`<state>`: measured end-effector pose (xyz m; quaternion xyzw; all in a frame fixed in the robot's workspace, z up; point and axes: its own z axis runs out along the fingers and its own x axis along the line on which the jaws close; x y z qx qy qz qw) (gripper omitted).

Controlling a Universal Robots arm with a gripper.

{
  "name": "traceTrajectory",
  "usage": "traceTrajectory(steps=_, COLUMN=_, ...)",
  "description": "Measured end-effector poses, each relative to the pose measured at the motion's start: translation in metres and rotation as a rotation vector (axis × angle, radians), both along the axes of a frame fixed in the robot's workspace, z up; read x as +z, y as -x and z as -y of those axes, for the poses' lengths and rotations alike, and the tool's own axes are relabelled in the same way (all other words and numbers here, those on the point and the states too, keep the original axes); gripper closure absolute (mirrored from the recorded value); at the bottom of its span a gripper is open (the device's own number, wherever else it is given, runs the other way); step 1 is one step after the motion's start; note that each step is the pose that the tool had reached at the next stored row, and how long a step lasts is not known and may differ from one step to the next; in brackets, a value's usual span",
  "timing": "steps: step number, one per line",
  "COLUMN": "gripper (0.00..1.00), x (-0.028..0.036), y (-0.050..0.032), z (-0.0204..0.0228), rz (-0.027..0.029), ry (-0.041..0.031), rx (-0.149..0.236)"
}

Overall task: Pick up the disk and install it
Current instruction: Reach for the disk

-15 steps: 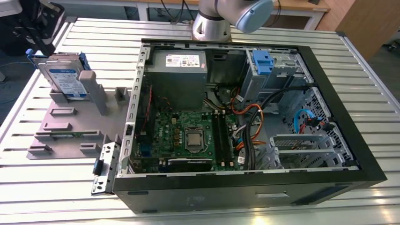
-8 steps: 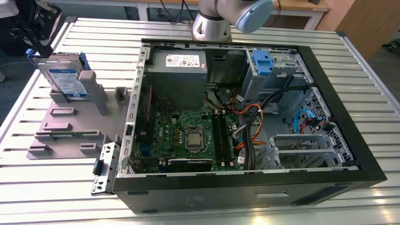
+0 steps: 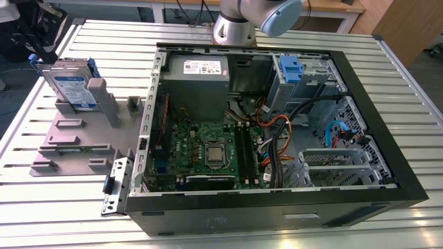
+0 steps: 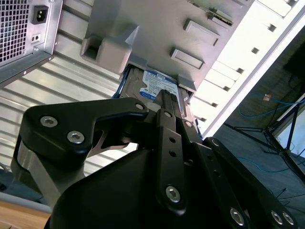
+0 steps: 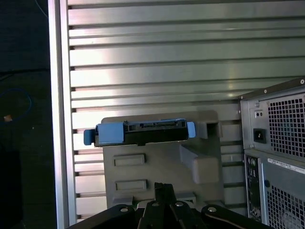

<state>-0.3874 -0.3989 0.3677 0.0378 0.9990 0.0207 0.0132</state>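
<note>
Disk: the disk (image 3: pixel 72 85) stands on its edge in a slot of a grey holder tray (image 3: pixel 76 140), its blue-and-white label facing out in the exterior view and its blue rails along the edges.
Holder tray: it lies flat on the slatted metal surface (image 3: pixel 104 36), just beside the computer case (image 3: pixel 367 72), on the exterior view's left of it.
Jaws: the gripper (image 5: pixel 163 186) looks clenched, tips together with nothing between them.
Gripper's place: it hangs over the far end of the tray, close above the disk but apart from it. In the first wrist view the disk's top edge lies just beyond the tips.
Arm: the arm (image 3: pixel 249 21) rises at the far side of the surface, behind the case.
Case: it lies open, with the green motherboard (image 3: pixel 207 150) at its middle, a grey power-supply box (image 3: pixel 197 78) at the far wall and a blue caddy clip (image 3: pixel 291 67) in the bay beside that.
</note>
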Motion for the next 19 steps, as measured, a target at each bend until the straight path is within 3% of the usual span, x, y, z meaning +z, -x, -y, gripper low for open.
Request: traceTrajectory(steps=19, gripper=0.90, x=-0.0107, y=0.0043, z=0.0000, rz=-0.0001, ry=0.0013, rx=0.000)
